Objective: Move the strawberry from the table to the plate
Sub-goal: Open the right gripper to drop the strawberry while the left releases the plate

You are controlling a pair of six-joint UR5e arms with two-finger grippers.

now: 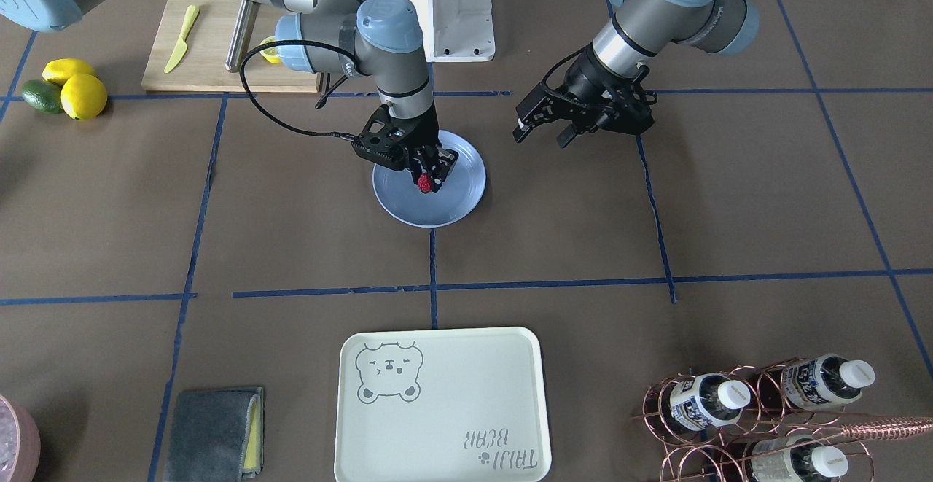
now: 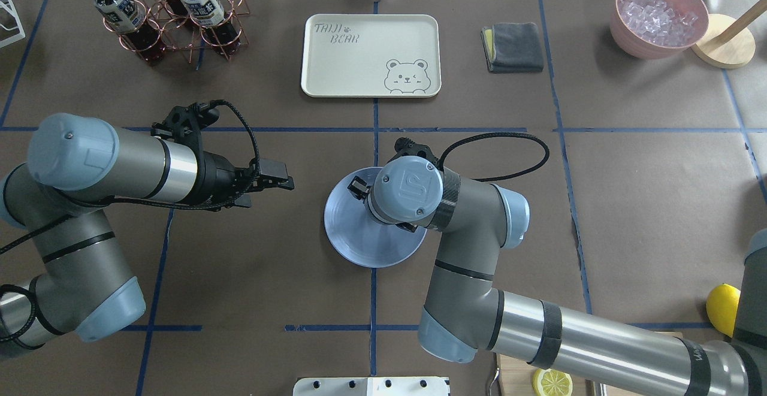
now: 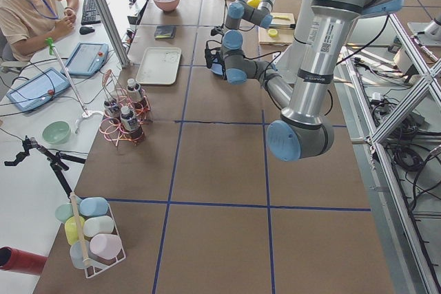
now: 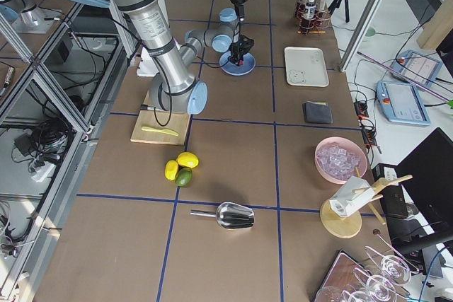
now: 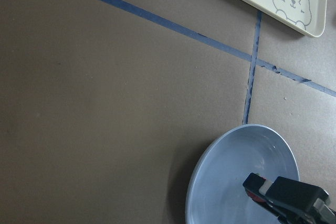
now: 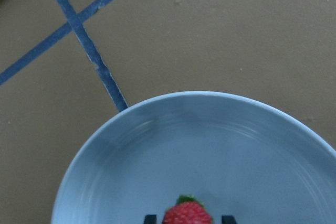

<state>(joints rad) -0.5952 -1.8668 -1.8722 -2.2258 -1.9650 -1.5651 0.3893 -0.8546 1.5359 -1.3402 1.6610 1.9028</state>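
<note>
A small red strawberry with a green cap lies between the fingers of my right gripper, which is opening around it just above the light-blue plate. In the right wrist view the strawberry sits between two dark fingertips over the plate. Overhead, the right wrist hides the berry and covers part of the plate. My left gripper hovers open and empty above the brown table, a short way from the plate's side.
A cream bear tray lies at the operators' side. A grey cloth and a copper bottle rack flank it. A cutting board with a knife, lemons and a pink ice bowl stand further off.
</note>
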